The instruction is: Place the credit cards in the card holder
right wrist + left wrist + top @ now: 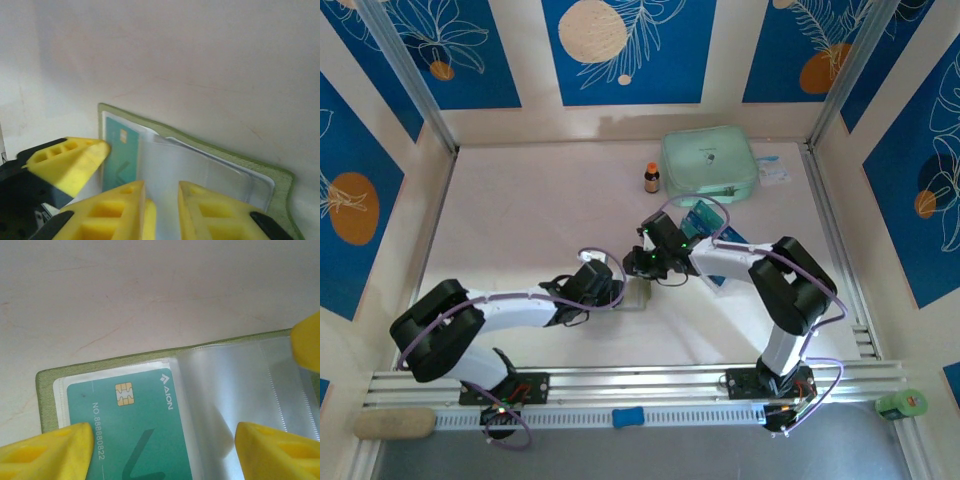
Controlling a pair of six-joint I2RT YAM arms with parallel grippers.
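The small olive-green folding card holder (636, 296) lies open on the pale bench (520, 210), near its middle and between the two arms. One teal-blue credit card with a gold chip (135, 430) sits inside the clear pocket at the holder's left end; the clear sleeves beside it are puckered and lifted a little.

The left end effector (163, 435) is spread wide, one yellow finger over the pocketed card and the other over the clear sleeves; whether the tips press on the holder cannot be told. The right end effector (161, 187) hangs over the sleeves from the far side with its fingers parted by a narrow gap and nothing pinched between them. One of its fingertips (307, 340) shows at the holder's right edge in the left wrist view.

More teal-blue credit cards (703, 218) lie further back, just beside the right arm. Behind them stand a large mint-green zip case (708, 165) and a small brown bottle with an orange cap (651, 178)
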